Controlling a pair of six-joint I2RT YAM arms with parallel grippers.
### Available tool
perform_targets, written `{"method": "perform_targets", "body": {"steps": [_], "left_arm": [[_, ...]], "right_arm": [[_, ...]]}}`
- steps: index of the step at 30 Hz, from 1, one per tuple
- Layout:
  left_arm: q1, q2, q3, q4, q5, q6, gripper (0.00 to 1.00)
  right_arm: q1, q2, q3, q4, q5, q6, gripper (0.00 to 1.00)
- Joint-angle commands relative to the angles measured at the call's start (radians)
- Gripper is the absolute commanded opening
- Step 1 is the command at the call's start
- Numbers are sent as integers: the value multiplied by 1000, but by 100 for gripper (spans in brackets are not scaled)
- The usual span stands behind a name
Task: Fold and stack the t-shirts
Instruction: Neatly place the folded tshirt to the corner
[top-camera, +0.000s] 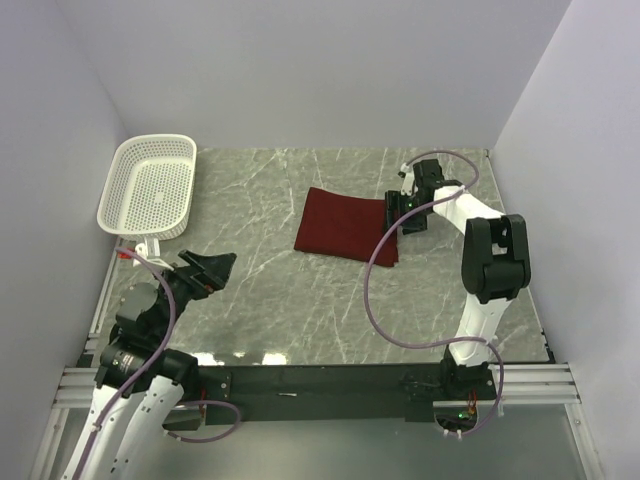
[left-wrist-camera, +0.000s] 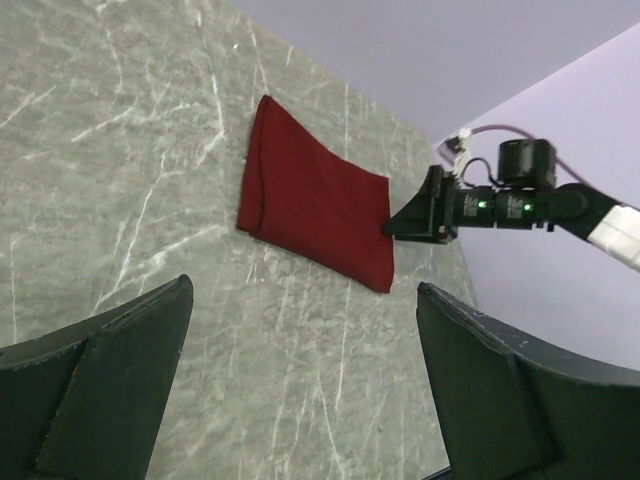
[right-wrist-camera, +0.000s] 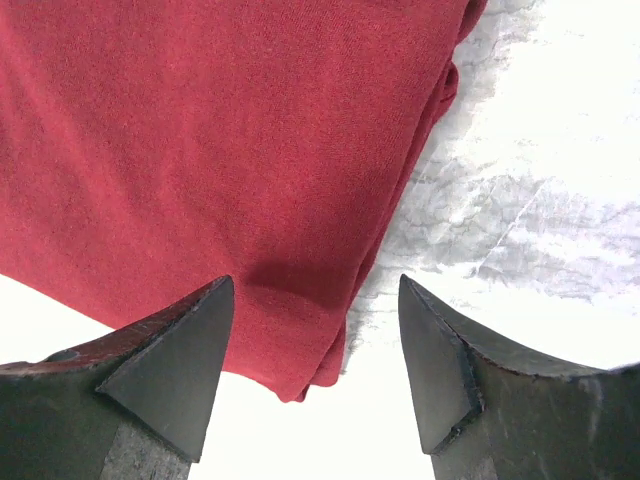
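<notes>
One t-shirt (top-camera: 345, 225) is in view, dark red, lying as a compact folded rectangle on the grey marble table (top-camera: 260, 300), right of centre and well apart from the white perforated basket (top-camera: 112, 185) at the far left corner. My right gripper (top-camera: 394, 216) is at the shirt's right-hand edge with its jaws parted and nothing between them. In the right wrist view its two fingertips (right-wrist-camera: 170, 370) straddle that edge near one corner, one over the cloth and the other over bare stone. Layered hems show along the edge, indicating several thicknesses of fabric. Whether the fingertips touch the fabric I cannot tell. My left gripper (top-camera: 210, 268) is likewise spread and empty, sitting near its base at the left of the table, well apart from the garment. Its wrist view shows the rectangle from afar, with smooth faces and a rounded fold along one short side. Judgement of progress: the folding of this shirt appears complete or very nearly so, with at most a tidying of the right edge left. No second shirt and no stack are visible, so the stacking part is not shown as done. I judge that what is left is to set this bundle where the pile belongs, and to fold any further shirts, should some lie out of view.
</notes>
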Motion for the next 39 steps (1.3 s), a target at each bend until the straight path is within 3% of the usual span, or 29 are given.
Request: {"method": "perform_targets", "body": {"steps": [1,6,11,14,15,17,18,20,26,30,35,37,38,39], "left_arm": [[3,29,24,11,26,2,99],[3,5,23,2,27,-8,100],[3,-25,10,1,34,-21,99],[3,-26,6,2,35,-24,99],[3,-28,6,2,35,-23,99],[3,-28,10,-1,34,-23,99],[3,-31,10,-4,35,-23,99],[3,-37,9,-4,35,-24,99],[3,-55,6,-5,40,-27,99],[1,-60,6,-4,43,-24,99],[1,-74,-5,5,53,-29,100],[1,-71,-4,7,58,-26,99],[1,-63,-4,7,57,-24,99],[1,-60,1,7,57,-21,99]], "right_arm": [[-4,-19,11,-6,16,-11,73],[-4,73,40,-26,-116,4,72],[-5,89,40,-30,-157,1,60],[-8,89,37,-39,-136,0,41],[-11,92,41,-47,-130,-3,28],[-25,101,48,-61,-122,-14,18],[-42,106,60,-76,-119,-20,6],[-62,104,77,-87,-84,-46,0],[-169,110,221,-202,62,-221,0],[-289,202,418,-328,196,-358,0],[-462,313,650,-417,240,-436,0],[-485,345,686,-425,275,-451,15],[-492,347,696,-425,290,-466,42],[-490,341,689,-409,303,-474,54]]}}
